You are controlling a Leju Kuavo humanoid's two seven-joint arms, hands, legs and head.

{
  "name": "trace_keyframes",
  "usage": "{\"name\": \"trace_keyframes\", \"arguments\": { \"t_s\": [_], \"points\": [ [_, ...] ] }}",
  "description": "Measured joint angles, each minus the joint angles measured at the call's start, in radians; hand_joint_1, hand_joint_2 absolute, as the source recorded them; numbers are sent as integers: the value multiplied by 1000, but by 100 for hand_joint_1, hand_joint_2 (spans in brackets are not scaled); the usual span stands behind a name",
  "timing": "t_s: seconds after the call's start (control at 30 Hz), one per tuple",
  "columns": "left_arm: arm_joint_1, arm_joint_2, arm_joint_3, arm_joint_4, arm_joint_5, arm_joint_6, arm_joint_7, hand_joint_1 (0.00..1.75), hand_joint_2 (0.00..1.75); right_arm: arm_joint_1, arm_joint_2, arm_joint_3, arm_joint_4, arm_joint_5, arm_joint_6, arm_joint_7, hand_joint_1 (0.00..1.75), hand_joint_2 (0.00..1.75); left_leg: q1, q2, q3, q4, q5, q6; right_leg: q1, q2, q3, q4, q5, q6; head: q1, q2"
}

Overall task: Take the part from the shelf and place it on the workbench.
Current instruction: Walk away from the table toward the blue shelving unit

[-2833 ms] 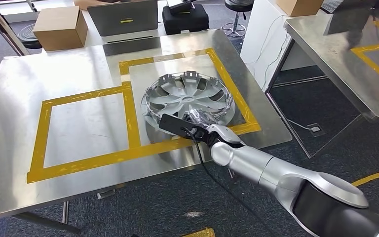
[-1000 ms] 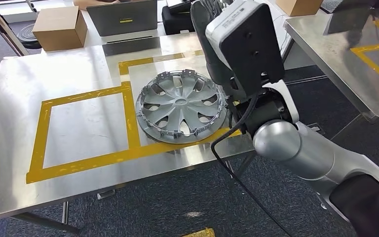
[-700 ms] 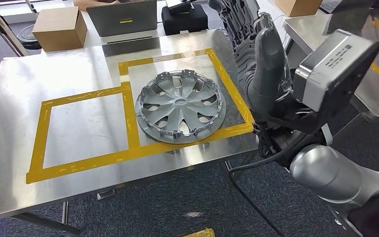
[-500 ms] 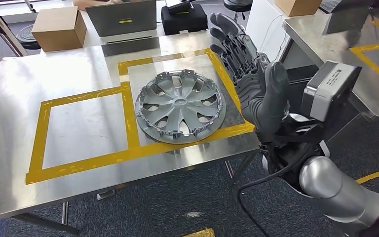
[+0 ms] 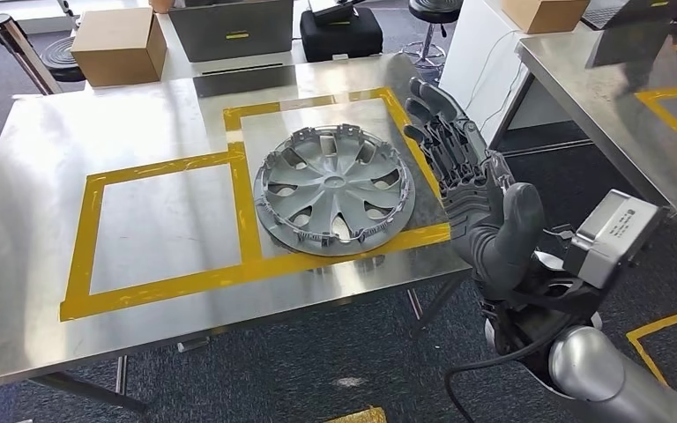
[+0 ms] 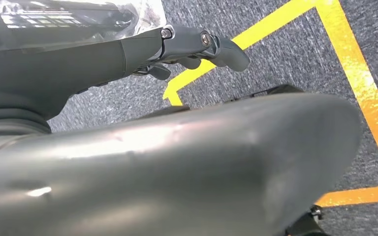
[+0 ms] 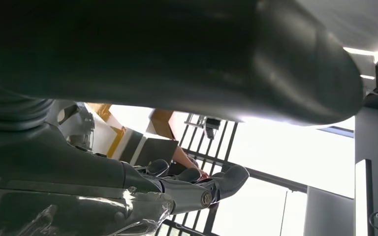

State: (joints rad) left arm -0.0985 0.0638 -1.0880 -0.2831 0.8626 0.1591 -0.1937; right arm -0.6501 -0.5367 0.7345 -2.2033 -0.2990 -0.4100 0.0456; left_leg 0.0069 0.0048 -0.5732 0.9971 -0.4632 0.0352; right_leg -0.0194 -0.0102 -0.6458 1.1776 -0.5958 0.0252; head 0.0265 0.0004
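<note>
Hubcap [image 5: 335,189] flat on workbench [image 5: 44,167]; right hand [image 5: 480,198] beside it — empty, spread.

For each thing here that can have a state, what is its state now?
wheel cover: lies flat on the workbench, inside the right yellow square, not held
right hand: raised beside the workbench, fingers spread, holds nothing
left hand: holds nothing, above the floor
cardboard box: closed

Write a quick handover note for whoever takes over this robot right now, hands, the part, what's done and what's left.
Right hand: open, fingers spread, raised beside the workbench edge, holding nothing.
Left hand: hangs over the carpet floor, holding nothing.
Hubcap: lies flat on the workbench in the right-hand yellow-taped square, its near edge over the tape.
Done: part is placed and released.
Left: nothing but lowering the right arm, it seems.
</note>
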Motion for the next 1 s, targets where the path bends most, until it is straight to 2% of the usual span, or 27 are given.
{"name": "trace_keyframes", "arguments": {
  "t_s": [0.03, 0.07, 0.1, 0.13, 0.17, 0.23, 0.27, 0.37, 0.4, 0.43, 0.5, 0.53, 0.57, 0.6, 0.63, 0.7, 0.73, 0.77, 0.8, 0.87, 0.9, 0.93, 1.0],
  "points": [
    [0, -1, 0, 0, 1, 0, -1, 0, 0, 7, -2, -3, -3, 3, 1, -1, 0, 0, 0, -1, -2, 0, 1, 0, -1, 2, -24, 61, -24, 2, 4, 0],
    [0, -3, 0, 0, 2, 0, -3, 0, 0, 13, -2, -7, -5, 6, 2, -1, 0, 0, 0, -2, -3, 1, 2, -1, -1, 3, -37, 96, -30, 4, 6, 0],
    [0, -4, 0, 0, 3, 0, -4, 0, 0, 17, -3, -11, -7, 9, 2, -1, 0, 0, 1, -2, -4, 3, 3, -3, -2, 3, -32, 93, -16, 5, 8, 0],
    [-1, -5, 0, 0, 4, 0, -5, 0, 0, 18, -3, -14, -10, 12, 3, -1, 0, 0, 3, -4, -6, 5, 4, -6, -4, 3, -8, 50, 15, 6, 9, 0],
    [-3, -6, 0, 0, 4, 0, -6, 0, 0, 19, -3, -18, -13, 15, 3, -1, 0, 0, 4, -5, -8, 8, 4, -11, -6, 3, 30, -21, 49, 7, 10, 0],
    [-8, -8, 0, 0, 5, 0, -7, 0, 0, 20, -4, -24, -19, 23, 4, 0, 0, 0, 4, -9, -14, 14, 6, -24, -6, 12, 92, -135, 88, 1, 14, 0],
    [-10, -9, 0, 0, 6, 0, -8, 0, 0, 21, -5, -27, -21, 26, 4, 2, 0, 0, 4, -12, -18, 17, 9, -32, -5, 15, 104, -161, 92, -5, 15, 0],
    [-11, -10, 0, 0, 9, 0, -9, 0, 0, 23, -6, -34, -27, 34, 5, 7, 0, 0, 6, -17, -26, 19, 15, -54, -2, 14, 93, -166, 98, -32, 14, 0],
    [-11, -10, 0, 0, 9, 0, -9, 0, 0, 23, -6, -36, -28, 36, 5, 8, 0, 0, 8, -17, -32, 31, 0, -59, -2, 11, 88, -167, 104, -41, 12, 0],
    [-10, -10, 0, 1, 10, 0, -8, 0, 0, 23, -6, -37, -29, 37, 5, 9, 0, 0, 9, -16, -43, 62, -32, -64, -2, 8, 82, -169, 110, -50, 9, 0],
    [-10, -10, 0, 1, 12, 0, -8, 0, 0, 24, -6, -39, -32, 39, 5, 10, 0, 0, 9, -15, -77, 178, -122, -68, 1, 2, 68, -168, 122, -61, 1, 0],
    [-10, -10, 0, 1, 13, 0, -7, 0, 0, 24, -6, -39, -33, 40, 5, 11, 0, 0, 9, -15, -93, 240, -157, -69, 5, 0, 59, -167, 128, -64, -3, 0],
    [-10, -10, 0, 1, 13, 0, -6, 0, 0, 25, -6, -39, -33, 41, 5, 12, 0, 0, 9, -15, -97, 281, -174, -67, 8, -1, 50, -166, 134, -65, -5, 0],
    [-10, -10, 0, 1, 14, 0, -6, 0, 0, 25, -6, -40, -33, 41, 5, 13, 0, 0, 7, -15, -85, 289, -171, -64, 12, -2, 41, -164, 140, -66, -6, 0],
    [-10, -10, -1, 1, 14, 0, -5, 0, 0, 26, -6, -40, -33, 42, 4, 14, 0, 0, 5, -15, -54, 259, -151, -59, 15, -3, 32, -162, 146, -67, -8, 0],
    [-11, -9, -1, 1, 14, 0, -4, 0, 0, 26, -6, -42, -36, 43, 2, 14, 0, 0, -3, -13, 41, 123, -104, -41, 20, -4, 19, -158, 156, -65, -9, 0],
    [-12, -8, -1, 1, 14, 0, -4, 0, 0, 26, -7, -43, -38, 44, 1, 15, 0, 0, -8, -11, 80, 59, -92, -34, 21, -5, 15, -157, 162, -62, -9, 0],
    [-13, -7, -1, 1, 14, 0, -4, 0, 0, 26, -7, -43, -39, 46, 0, 15, 0, 0, -12, -10, 104, 16, -88, -28, 21, -6, 13, -158, 168, -58, -9, 0],
    [-14, -6, -1, 1, 14, 0, -4, 0, 0, 27, -7, -44, -41, 47, -1, 16, 0, 0, -16, -8, 112, -4, -90, -24, 20, -7, 11, -159, 175, -52, -10, 0],
    [-12, -6, -1, 1, 14, 0, -4, 0, 0, 28, -9, -45, -43, 49, -2, 17, 0, 0, -18, -8, 105, -15, -73, -16, 16, -8, 10, -164, 187, -40, -10, 0],
    [-12, -6, -1, 1, 14, 0, -4, 0, 0, 29, -10, -46, -43, 49, -3, 17, 0, 0, -16, -7, 101, -20, -61, -11, 15, -6, 7, -160, 178, -34, -11, 0],
    [-12, -7, -1, 1, 14, 1, -3, 0, 0, 30, -11, -47, -44, 50, -4, 17, 0, 0, -13, -6, 94, -25, -49, -5, 14, -2, -1, -142, 153, -29, -10, 0],
    [-13, -8, -1, 2, 15, 3, -3, 0, 0, 32, -12, -49, -44, 51, -4, 18, 0, 0, -11, -5, 72, -28, -28, 1, 12, 3, -31, -46, 61, -19, -5, 0]
  ]
}}
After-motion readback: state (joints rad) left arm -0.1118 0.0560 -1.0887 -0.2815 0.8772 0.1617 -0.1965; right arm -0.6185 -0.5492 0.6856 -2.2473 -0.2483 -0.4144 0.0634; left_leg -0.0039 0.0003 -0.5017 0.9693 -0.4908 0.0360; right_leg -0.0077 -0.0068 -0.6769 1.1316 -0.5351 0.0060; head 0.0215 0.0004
